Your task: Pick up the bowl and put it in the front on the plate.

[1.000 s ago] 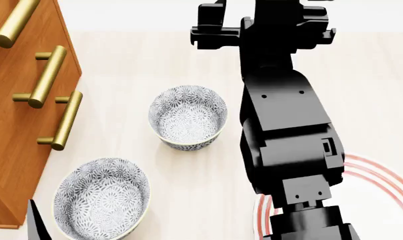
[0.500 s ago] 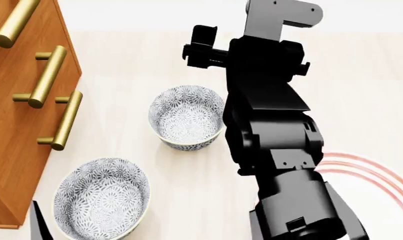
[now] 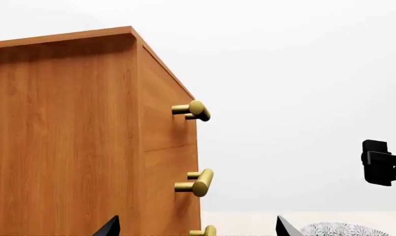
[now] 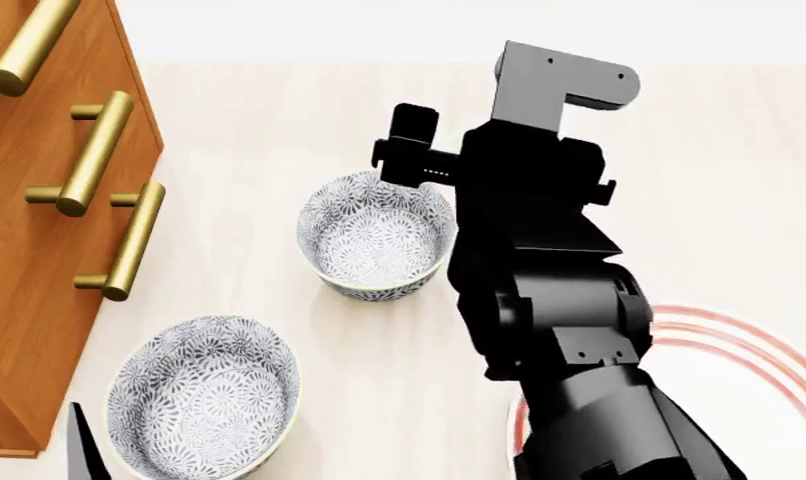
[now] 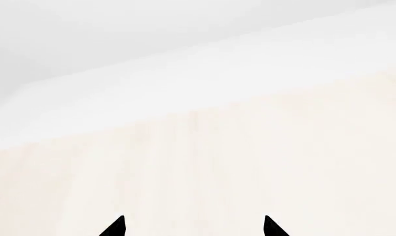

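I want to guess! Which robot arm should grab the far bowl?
Probably the right: its gripper hangs open by the far bowl. The left gripper is near the other bowl.

In the head view, the right arm (image 4: 550, 300) hides part of the plate (image 4: 723, 335) at the lower right, and it covers the right rim of the bowl (image 4: 374, 235) at centre. The right gripper (image 5: 192, 231) shows only as two dark tips cut by the bottom edge of its wrist view, set apart; the left gripper (image 3: 196, 231) likewise. The nearer bowl (image 4: 206, 395) is clipped at the bottom edge, and the cabinet (image 4: 43, 220) runs off the left.
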Tool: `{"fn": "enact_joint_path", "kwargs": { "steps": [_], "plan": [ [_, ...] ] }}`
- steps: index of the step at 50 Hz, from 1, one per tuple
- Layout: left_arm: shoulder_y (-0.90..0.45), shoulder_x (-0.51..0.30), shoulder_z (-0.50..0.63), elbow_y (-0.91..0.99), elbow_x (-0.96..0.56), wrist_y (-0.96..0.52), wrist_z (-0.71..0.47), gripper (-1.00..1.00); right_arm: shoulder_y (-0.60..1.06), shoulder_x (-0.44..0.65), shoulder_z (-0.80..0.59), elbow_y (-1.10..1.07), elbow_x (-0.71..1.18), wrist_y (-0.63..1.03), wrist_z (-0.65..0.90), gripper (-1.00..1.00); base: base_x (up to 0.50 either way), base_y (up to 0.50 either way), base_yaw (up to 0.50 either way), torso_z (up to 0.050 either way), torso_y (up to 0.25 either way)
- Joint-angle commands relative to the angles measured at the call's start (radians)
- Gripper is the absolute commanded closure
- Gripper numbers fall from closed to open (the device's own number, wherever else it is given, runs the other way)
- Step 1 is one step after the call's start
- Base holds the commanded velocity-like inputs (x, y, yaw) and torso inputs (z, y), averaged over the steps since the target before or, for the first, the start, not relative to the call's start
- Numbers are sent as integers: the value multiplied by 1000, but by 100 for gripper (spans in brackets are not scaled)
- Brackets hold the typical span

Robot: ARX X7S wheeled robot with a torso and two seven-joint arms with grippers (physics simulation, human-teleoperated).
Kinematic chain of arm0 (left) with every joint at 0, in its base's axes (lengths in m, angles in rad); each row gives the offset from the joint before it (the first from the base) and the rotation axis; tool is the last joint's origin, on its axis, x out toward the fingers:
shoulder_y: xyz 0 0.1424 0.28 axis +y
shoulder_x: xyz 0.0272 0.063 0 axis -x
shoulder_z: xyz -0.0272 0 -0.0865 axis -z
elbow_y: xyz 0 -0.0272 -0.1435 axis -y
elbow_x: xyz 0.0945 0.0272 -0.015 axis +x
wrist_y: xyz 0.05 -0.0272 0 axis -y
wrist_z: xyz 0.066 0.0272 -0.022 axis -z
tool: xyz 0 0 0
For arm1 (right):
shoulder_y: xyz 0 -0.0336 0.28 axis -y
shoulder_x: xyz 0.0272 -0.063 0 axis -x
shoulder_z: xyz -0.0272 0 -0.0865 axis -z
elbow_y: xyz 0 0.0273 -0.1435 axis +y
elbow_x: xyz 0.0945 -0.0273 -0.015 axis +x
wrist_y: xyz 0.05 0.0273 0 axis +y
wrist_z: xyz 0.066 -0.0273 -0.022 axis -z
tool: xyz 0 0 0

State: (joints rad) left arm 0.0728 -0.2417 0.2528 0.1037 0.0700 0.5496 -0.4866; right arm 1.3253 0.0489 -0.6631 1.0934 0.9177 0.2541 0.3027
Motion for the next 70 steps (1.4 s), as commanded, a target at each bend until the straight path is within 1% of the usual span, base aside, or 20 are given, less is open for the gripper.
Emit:
{"fn": "enact_joint_path", "kwargs": {
  "steps": [1,9,21,51,70],
  "plan": [
    [-4,4,-5,-1,1,-8,7,-100,-45,22,27,-119,65,64,50,-100,0,0,0,0,0],
    [-5,3,-4,-1,-5,-18,2,-100,-80,40,55,-192,111,96,98,-100,0,0,0,0,0],
    [-7,-1,1,-4,-9,-21,-3,-100,-107,45,43,-223,107,95,125,-100,0,0,0,0,0],
    [-11,-11,17,-8,-16,-29,-10,-100,-179,57,26,-277,121,100,141,-100,0,0,0,0,0],
    [-14,-17,26,-10,-17,-31,-16,-100,-195,57,21,-291,133,100,143,-100,0,0,0,0,0]
  ]
}}
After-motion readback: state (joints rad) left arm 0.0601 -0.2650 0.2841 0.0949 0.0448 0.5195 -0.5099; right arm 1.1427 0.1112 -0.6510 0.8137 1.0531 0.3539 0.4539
